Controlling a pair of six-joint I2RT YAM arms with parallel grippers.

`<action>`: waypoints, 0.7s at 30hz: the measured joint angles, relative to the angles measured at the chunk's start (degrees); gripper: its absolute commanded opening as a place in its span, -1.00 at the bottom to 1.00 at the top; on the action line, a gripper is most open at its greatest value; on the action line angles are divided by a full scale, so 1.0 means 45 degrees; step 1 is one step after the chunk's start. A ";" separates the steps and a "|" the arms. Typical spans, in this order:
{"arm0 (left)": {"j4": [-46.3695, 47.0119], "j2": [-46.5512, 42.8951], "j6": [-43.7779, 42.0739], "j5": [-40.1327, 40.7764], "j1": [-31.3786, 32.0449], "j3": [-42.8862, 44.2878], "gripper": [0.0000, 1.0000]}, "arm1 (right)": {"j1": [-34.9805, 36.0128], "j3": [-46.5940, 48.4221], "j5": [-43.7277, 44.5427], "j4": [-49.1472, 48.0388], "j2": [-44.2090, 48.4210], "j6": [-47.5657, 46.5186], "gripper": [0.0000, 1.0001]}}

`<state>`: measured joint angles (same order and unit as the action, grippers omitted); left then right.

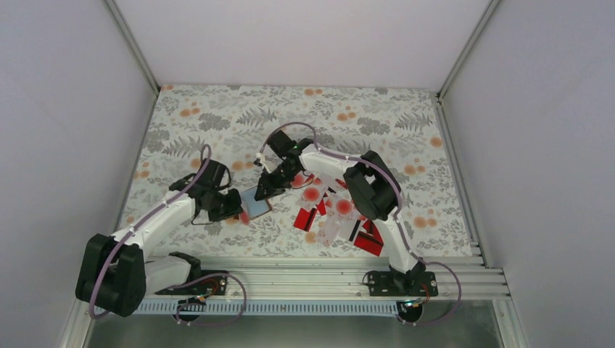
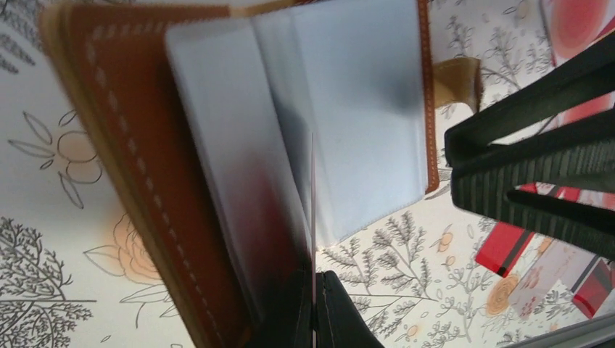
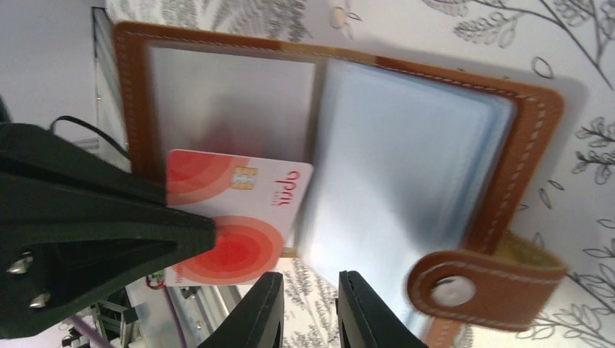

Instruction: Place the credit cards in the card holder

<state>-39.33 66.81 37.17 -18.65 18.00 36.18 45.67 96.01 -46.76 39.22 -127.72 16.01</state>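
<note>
The brown card holder (image 1: 255, 201) lies open on the table, pale blue-grey pockets up (image 3: 428, 145) (image 2: 362, 109). My left gripper (image 1: 230, 206) (image 2: 315, 312) (image 3: 210, 232) is shut on one of the credit cards (image 3: 246, 210), white with red round blotches. The left wrist view shows this card edge-on (image 2: 313, 217). It sits over the holder's left half, its far end at the middle fold. My right gripper (image 1: 262, 190) (image 3: 308, 304) (image 2: 453, 170) hovers at the holder's far right edge, jaws slightly apart with nothing between them. More credit cards (image 1: 333, 217), red and white, lie in a loose pile to the right.
The holder's snap strap (image 3: 479, 286) sticks out at its right side. Red cards (image 2: 504, 246) lie near the metal rail (image 1: 312, 279) at the table's front edge. White walls enclose the flowered tabletop (image 1: 377, 123).
</note>
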 measured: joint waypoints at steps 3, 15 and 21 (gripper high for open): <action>0.0044 -0.0087 0.0087 0.0000 -0.0044 -0.0287 -0.95 | 0.0015 0.0005 0.0262 0.0029 -0.0267 0.0005 -0.61; 0.0787 -0.0427 0.0214 -0.0345 -0.0369 -0.1039 -0.95 | 0.0015 -0.0068 0.0559 -0.0010 -0.0699 0.0097 -0.70; 0.1030 -0.0549 0.0078 -0.0573 -0.0646 -0.1200 -0.95 | 0.0015 -0.0369 0.0471 -0.0267 -0.0699 0.0102 -0.74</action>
<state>-34.70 64.34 37.52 -21.23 15.09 30.79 45.74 94.35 -44.64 38.02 -130.87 16.47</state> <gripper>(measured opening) 0.028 0.139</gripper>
